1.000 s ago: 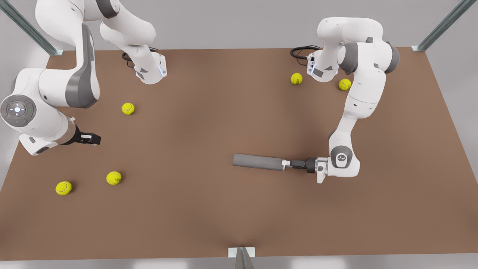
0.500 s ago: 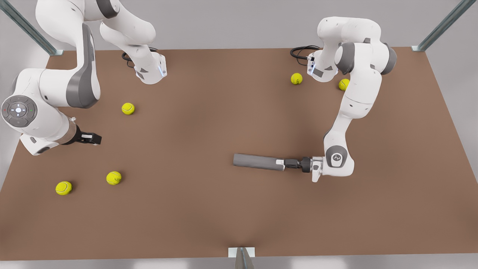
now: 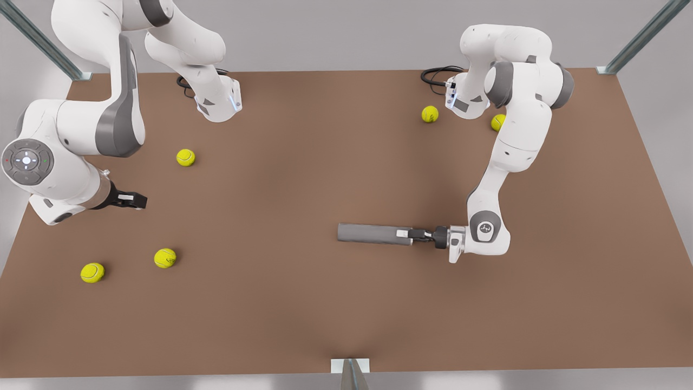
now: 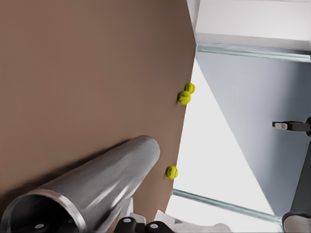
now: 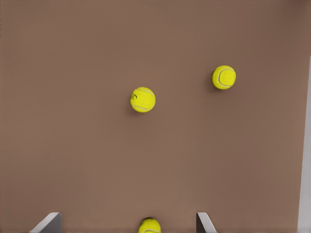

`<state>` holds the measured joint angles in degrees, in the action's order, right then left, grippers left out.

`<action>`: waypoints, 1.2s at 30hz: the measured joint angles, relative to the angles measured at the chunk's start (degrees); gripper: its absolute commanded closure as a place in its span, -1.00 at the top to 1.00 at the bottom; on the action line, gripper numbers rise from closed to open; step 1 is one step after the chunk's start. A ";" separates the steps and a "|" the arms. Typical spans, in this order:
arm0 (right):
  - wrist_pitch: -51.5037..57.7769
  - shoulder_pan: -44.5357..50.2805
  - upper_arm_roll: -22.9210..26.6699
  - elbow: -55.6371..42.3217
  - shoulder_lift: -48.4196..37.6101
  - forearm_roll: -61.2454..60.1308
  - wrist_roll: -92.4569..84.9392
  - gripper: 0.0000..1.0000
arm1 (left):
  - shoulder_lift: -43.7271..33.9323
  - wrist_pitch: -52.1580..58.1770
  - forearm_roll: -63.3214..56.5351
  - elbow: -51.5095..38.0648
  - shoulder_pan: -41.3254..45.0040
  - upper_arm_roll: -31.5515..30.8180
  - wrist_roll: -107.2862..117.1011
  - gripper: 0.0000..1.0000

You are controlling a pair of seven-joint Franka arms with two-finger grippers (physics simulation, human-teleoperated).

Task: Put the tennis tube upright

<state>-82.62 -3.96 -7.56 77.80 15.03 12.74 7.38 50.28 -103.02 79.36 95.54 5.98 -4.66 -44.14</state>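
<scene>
The brown table (image 3: 303, 303) carried everything. On it the tennis tube (image 3: 371, 233) lay flat on its side, right of centre in the front view, its lighter-rimmed open end turned toward the left gripper (image 3: 405, 234). That gripper reached in level with the table and its fingers (image 3: 401, 233) stood at the tube's open end, one over the wall; whether they pinched it could not be told. The right gripper (image 3: 139, 201) waited above the table at the front view's left, fingers (image 5: 48, 224) spread apart, nothing between them. Five tennis balls lay scattered: two (image 3: 165, 258) near that gripper, one (image 3: 185, 157) farther back, two (image 3: 430, 114) by the far arm base.
</scene>
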 measured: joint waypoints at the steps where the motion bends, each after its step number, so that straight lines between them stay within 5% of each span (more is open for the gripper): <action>1: 0.00 0.07 0.00 -0.02 0.00 0.00 0.05 1.00 | -0.01 0.34 -0.01 0.00 0.00 0.00 0.02 -0.44; 9: 0.00 0.10 0.00 -0.11 0.00 0.00 -0.01 1.00 | -0.36 1.68 -0.22 -0.09 -0.09 0.09 0.11 -0.57; 36: -0.09 0.23 0.00 -0.37 0.00 0.10 0.26 1.00 | -9.88 4.29 -11.38 -0.90 -1.02 4.15 7.50 -0.57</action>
<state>-82.70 -3.73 -7.56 77.43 15.03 12.84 7.64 40.40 -98.73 67.98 94.64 4.96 -0.51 -36.64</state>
